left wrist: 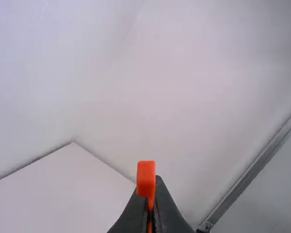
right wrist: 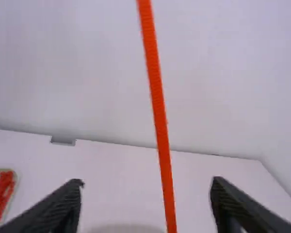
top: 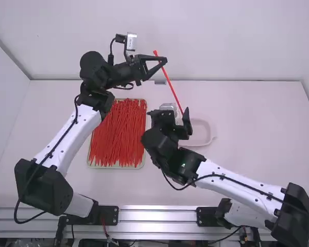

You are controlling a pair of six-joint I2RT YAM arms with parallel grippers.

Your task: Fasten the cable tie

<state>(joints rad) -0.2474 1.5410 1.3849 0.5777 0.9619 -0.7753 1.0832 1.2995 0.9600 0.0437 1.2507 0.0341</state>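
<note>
A single red cable tie (top: 170, 82) is held slanting in the air above the back of the table. My left gripper (top: 162, 64) is shut on it near its upper end. In the left wrist view the tie's square head (left wrist: 146, 178) sticks out just past the closed fingertips of that gripper (left wrist: 148, 196). The strap runs down to my right gripper (top: 174, 117), which sits below it. In the right wrist view the strap (right wrist: 157, 111) passes between the two widely spread fingers (right wrist: 63, 204) of the open right gripper (right wrist: 145, 191) without touching either.
A flat tray (top: 116, 165) left of centre holds a pile of very many red cable ties (top: 118, 131), whose edge also shows in the right wrist view (right wrist: 0, 194). A shallow white dish (top: 208, 135) lies behind the right gripper. The back wall is close behind the left gripper.
</note>
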